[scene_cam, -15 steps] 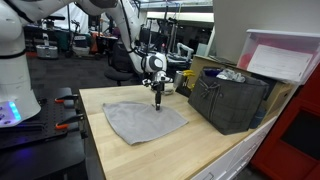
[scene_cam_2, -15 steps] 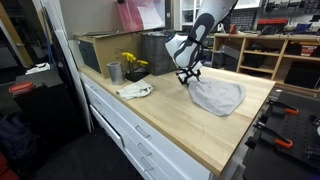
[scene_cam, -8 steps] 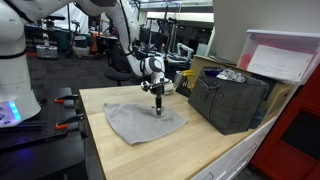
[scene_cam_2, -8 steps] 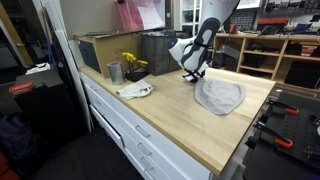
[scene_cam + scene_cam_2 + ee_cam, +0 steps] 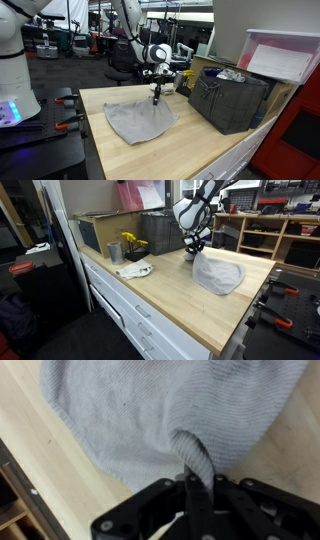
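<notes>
A grey knitted cloth (image 5: 135, 120) lies spread on the wooden worktop (image 5: 190, 150). My gripper (image 5: 155, 97) is shut on a pinched fold at the cloth's edge and holds that corner lifted off the wood. In the wrist view the fold of the cloth (image 5: 195, 458) runs up between the black fingers (image 5: 222, 500) of my gripper (image 5: 198, 488), and the remaining fabric hangs down onto the table. The cloth (image 5: 218, 274) and my gripper (image 5: 192, 247) also show from across the bench.
A dark crate (image 5: 232, 98) with items inside stands close beside the cloth. On the far end of the bench stand a metal cup (image 5: 115, 252), yellow flowers (image 5: 133, 243) and a white rag (image 5: 135, 270). A clear storage bin (image 5: 283, 58) sits above the crate.
The jaws have shut on the cloth's edge and risen, pulling that corner up; the cloth has bunched toward the gripper.
</notes>
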Motion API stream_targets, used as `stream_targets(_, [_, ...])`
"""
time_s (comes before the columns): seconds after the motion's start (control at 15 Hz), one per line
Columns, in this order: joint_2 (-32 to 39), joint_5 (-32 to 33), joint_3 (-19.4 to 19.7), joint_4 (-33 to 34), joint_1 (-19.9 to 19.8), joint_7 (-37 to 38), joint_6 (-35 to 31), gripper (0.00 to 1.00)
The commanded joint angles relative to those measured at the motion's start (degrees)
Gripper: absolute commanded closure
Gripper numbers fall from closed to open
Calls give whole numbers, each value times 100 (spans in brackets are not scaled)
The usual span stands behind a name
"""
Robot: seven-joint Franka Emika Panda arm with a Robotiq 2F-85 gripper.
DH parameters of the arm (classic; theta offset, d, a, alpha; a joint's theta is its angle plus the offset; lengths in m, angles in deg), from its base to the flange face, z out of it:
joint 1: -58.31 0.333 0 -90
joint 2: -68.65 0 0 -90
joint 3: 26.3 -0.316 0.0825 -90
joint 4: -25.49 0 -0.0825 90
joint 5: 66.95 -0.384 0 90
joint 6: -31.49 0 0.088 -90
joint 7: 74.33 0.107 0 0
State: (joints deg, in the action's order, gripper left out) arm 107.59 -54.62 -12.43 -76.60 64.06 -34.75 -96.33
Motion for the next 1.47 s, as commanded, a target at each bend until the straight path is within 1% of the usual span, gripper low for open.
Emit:
stream_targets(0.0, [-730, -869, -520, -167, -563, -930, 481, 70])
stream_targets(0.07, [-830, -1160, -625, -135, -697, -1187, 602, 68])
stream_targets(0.2, [-1003, -1763, -803, -113, -949, -1705, 810, 54])
stream_targets(0.4, [-1235, -2670, -1019, -167, -1327, -2454, 1109, 31])
stream_targets(0.47, [-1307, -2956, -1083, -189, -1425, -2687, 1231, 24])
stream_targets(0.67, [-1402, -3679, -1309, -263, -1556, -3348, 1668, 2])
stream_targets(0.73, [-1370, -3870, -1379, -266, -1559, -3529, 1859, 0])
stream_targets(0.8, [-1321, -3899, -1404, -309, -1477, -3582, 1951, 0])
stream_targets(0.93, [-1192, -3794, -1427, -382, -1288, -3530, 1954, 0])
stream_targets(1.2, [-724, -3018, -1274, -513, -736, -3032, 1257, 0])
stream_targets(1.4, [-165, -2465, -1110, -301, -466, -2553, 607, 0])
